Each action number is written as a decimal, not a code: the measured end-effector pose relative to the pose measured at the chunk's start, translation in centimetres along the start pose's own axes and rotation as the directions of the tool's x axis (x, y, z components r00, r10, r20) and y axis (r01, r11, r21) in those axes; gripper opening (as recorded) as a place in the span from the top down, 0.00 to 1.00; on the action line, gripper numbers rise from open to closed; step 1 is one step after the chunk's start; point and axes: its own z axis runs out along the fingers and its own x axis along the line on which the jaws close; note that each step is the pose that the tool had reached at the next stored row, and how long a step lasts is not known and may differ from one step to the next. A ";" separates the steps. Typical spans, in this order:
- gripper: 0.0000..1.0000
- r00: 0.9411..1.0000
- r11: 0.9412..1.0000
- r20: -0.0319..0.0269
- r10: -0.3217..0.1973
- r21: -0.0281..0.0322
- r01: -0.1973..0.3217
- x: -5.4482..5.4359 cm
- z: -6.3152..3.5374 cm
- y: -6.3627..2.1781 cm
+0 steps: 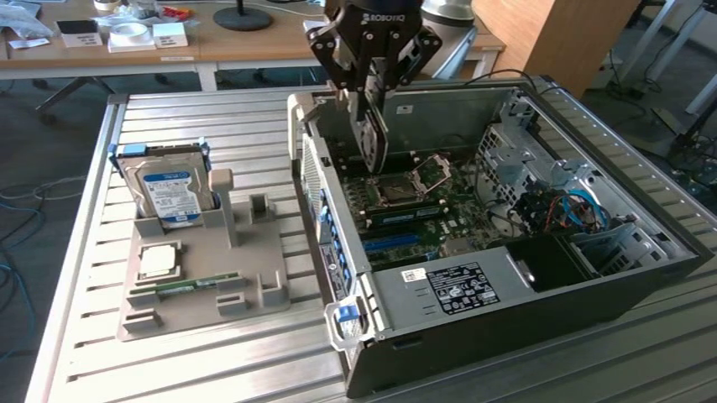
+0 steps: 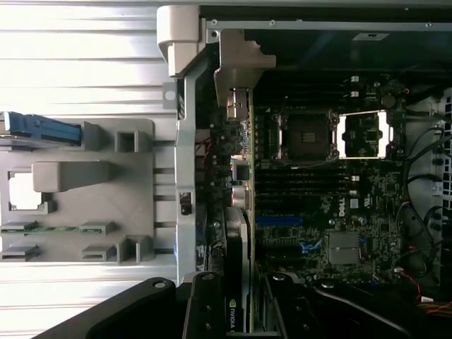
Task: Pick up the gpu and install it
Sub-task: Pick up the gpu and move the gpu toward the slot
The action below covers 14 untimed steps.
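My gripper (image 1: 371, 94) is shut on the gpu (image 1: 374, 138), a thin dark card that hangs on edge, long side down. It is held over the open computer case (image 1: 627, 277), near the case's wall on the exterior view's left, above the motherboard (image 1: 431, 206). In the wrist view the gpu (image 2: 240, 233) is edge-on between my gripper's (image 2: 240, 314) black fingers (image 2: 205, 307), and its silver end bracket (image 2: 240, 60) is in the air over the case. A blue expansion slot (image 2: 282, 220) lies on the board beside the card.
A grey holder tray (image 1: 264, 294) on the slatted metal table carries a hard drive with a blue-white label (image 1: 168, 186), a CPU (image 1: 157, 260) and a green RAM stick (image 1: 196, 284). The case holds the power supply (image 1: 459, 285) and a bundle of cables (image 1: 572, 210). Desks stand behind.
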 end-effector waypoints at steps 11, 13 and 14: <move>0.73 1.000 1.000 0.000 0.000 0.000 0.000 -1.4 0.03 0.19; 0.73 1.000 1.000 0.000 0.000 0.000 0.000 -1.4 0.03 0.19; 0.73 1.000 1.000 0.000 0.000 0.000 0.000 -1.4 0.04 0.19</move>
